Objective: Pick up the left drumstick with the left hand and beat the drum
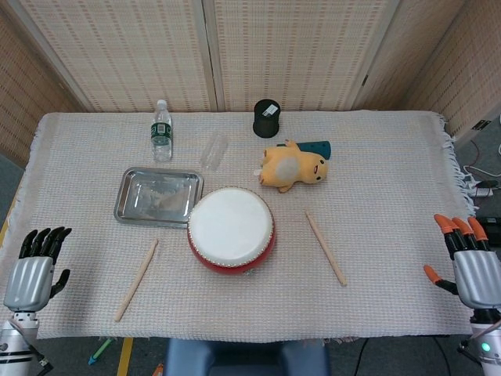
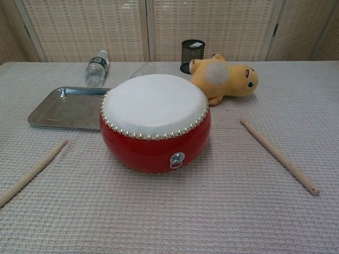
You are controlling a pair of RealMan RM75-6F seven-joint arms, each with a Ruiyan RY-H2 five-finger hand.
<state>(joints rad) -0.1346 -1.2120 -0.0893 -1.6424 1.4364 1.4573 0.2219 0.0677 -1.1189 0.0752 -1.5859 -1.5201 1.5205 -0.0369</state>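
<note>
So I hold my left hand (image 1: pixel 35 270) empty, fingers apart, near the surface's (image 1: pixel 391 180) edge; left drumstick (image 1: pixel 137 279) lies beside the drum (image 1: pixel 231 229); right hand (image 1: pixel 472 262) likewise empty.

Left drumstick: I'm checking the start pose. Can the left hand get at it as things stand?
Probably yes. The left drumstick lies alone on the cloth, nothing between it and the open left hand.

Even, soft overhead light fills both views, bright without harsh glare. The drum (image 2: pixel 155 120) throws only a faint shadow on the table (image 2: pixel 222 211). The metal tray (image 1: pixel 158 195) gives dull reflections. Focus is sharp throughout, with slight bending toward the head view's edges.
</note>
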